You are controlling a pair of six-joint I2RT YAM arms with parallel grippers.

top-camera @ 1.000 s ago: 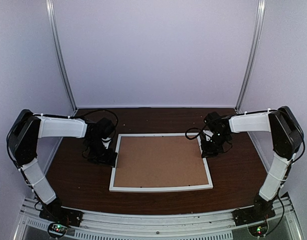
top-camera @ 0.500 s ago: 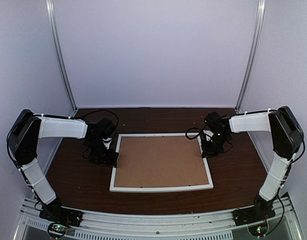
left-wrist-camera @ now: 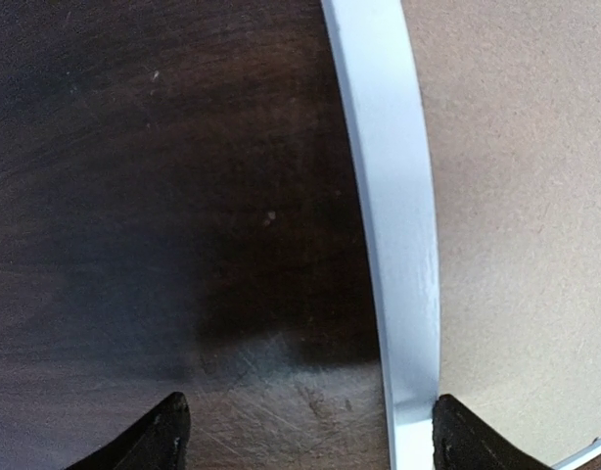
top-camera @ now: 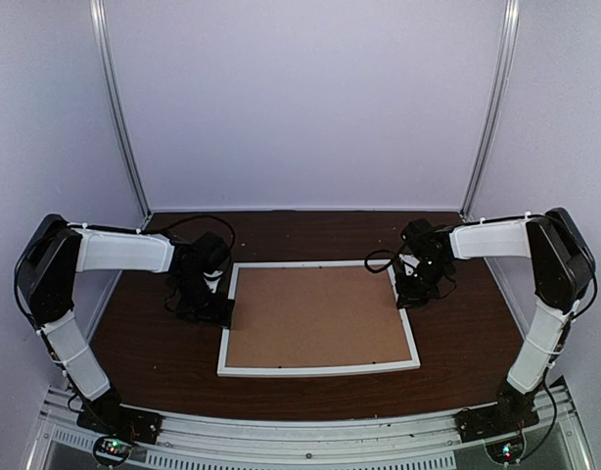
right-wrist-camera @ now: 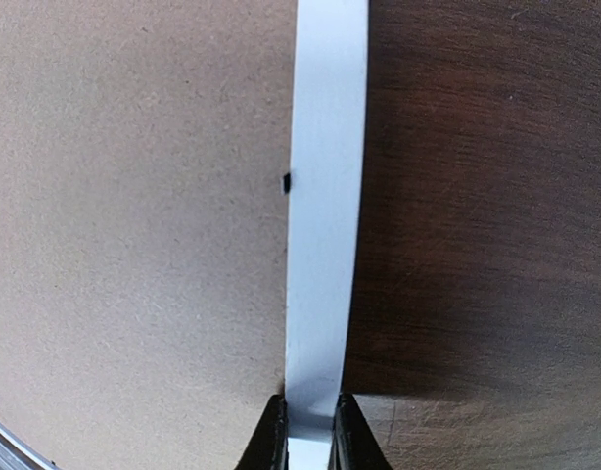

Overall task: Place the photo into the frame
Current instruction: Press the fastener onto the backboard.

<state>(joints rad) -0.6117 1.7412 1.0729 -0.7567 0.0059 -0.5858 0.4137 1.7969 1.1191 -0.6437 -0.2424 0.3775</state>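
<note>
The white frame (top-camera: pixel 320 370) lies flat on the dark table with a brown backing board (top-camera: pixel 315 311) filling it. The photo is not in view. My left gripper (top-camera: pixel 222 311) is low at the frame's left rail. In the left wrist view it (left-wrist-camera: pixel 310 436) is open, with the left rail (left-wrist-camera: pixel 398 245) just inside its right fingertip (left-wrist-camera: pixel 457 441) and bare table between the tips. My right gripper (top-camera: pixel 406 294) is at the right rail. In the right wrist view it (right-wrist-camera: pixel 309 431) is shut on the white right rail (right-wrist-camera: pixel 325 196).
The dark wooden table (top-camera: pixel 154 343) runs round the frame on all sides. White booth walls with two metal posts (top-camera: pixel 119 108) stand behind. A small black clip (right-wrist-camera: pixel 285 181) sits at the rail's inner edge against the board.
The frame with its backing board has shifted slightly to the right. The left gripper has followed slightly right. The right gripper stays shut on the right rail.
</note>
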